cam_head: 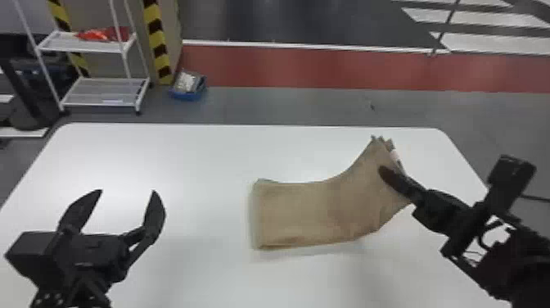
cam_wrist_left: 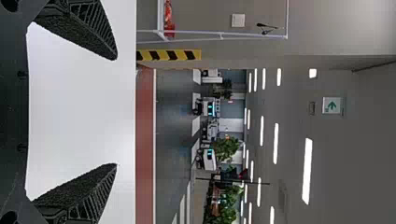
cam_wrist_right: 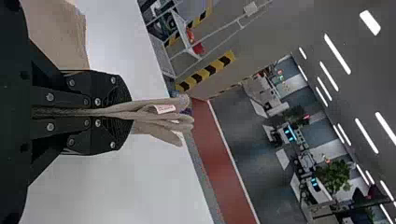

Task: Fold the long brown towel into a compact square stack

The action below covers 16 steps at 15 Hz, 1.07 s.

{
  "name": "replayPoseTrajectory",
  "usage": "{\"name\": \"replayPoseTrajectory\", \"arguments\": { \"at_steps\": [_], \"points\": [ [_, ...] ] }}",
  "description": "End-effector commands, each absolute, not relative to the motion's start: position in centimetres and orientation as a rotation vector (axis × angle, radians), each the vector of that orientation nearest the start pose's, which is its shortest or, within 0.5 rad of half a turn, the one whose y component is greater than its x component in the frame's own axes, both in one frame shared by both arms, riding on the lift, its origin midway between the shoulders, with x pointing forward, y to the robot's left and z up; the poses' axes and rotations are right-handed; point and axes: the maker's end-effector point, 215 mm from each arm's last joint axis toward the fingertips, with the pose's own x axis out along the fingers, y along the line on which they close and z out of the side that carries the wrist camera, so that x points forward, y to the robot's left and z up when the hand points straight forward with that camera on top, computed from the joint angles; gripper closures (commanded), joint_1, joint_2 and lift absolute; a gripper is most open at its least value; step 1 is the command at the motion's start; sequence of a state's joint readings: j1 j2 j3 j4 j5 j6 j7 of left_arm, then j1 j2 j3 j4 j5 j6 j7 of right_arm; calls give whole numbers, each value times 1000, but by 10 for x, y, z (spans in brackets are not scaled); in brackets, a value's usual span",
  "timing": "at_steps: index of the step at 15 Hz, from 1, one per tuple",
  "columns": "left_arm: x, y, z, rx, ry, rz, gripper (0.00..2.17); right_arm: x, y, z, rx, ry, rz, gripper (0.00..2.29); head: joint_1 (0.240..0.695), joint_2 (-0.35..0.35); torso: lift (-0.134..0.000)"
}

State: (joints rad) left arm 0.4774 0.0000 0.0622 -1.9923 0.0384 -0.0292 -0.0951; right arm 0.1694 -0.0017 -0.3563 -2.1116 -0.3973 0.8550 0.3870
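The brown towel [cam_head: 311, 213], folded in layers, lies on the right half of the white table, its right end lifted. My right gripper [cam_head: 395, 178] holds that raised end in the head view. In the right wrist view my right gripper [cam_wrist_right: 119, 112] is shut on the layered towel edge [cam_wrist_right: 161, 119], which sticks out past the fingertips with a small white label. My left gripper [cam_head: 127, 191] stands open at the table's left side, away from the towel; in the left wrist view, nothing is between the fingers of my left gripper [cam_wrist_left: 116, 112].
The white table [cam_head: 184, 155] extends around the towel, with its rounded far edge beyond. On the floor behind it stand a white wire shelf [cam_head: 102, 92] and a blue box [cam_head: 189, 87], both past the table's far left side.
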Motion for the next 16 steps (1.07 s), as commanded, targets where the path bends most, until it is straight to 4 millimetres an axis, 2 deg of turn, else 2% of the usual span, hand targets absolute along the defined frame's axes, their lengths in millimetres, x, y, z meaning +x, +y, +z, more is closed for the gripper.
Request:
{"name": "replayPoseTrajectory", "arguments": {
  "at_steps": [1,2,3,4,6,9,10,11,12,13,14,15,16],
  "points": [
    [451,242,-349,-13,28,-38,53,500,-200,-334,373,354,347,2017,695,-41,-115],
    [450,242,-350,-13,30,-37,53,499,-169,-337,340,368,382,2017,695,-20,-115],
    [450,242,-350,-13,30,-37,53,499,-149,-342,302,381,396,2017,695,36,-115],
    [450,242,-351,-13,32,-37,53,498,-128,-349,258,392,408,2017,695,59,-115],
    [450,242,-353,-14,36,-37,53,499,-96,-357,221,395,437,2017,695,109,-115],
    [452,240,-357,-16,41,-40,53,488,-50,-378,176,442,505,1976,695,176,-115],
    [452,239,-357,-16,41,-41,53,481,-36,-386,167,468,531,1679,695,193,-115],
    [452,239,-358,-16,42,-41,53,470,-21,-399,163,522,565,1197,695,209,-115],
    [452,239,-358,-16,42,-41,53,456,-14,-415,152,589,590,485,695,226,-115],
    [452,239,-358,-18,44,-41,53,452,-12,-416,152,598,602,-2,695,240,-115],
    [452,239,-359,-18,44,-41,53,448,-9,-414,165,596,621,-2,695,253,-115],
    [453,239,-360,-18,45,-41,53,448,-4,-402,190,552,650,6,695,272,-115],
    [453,239,-360,-18,44,-41,53,457,-1,-378,215,449,664,49,695,278,-115]
  ]
}}
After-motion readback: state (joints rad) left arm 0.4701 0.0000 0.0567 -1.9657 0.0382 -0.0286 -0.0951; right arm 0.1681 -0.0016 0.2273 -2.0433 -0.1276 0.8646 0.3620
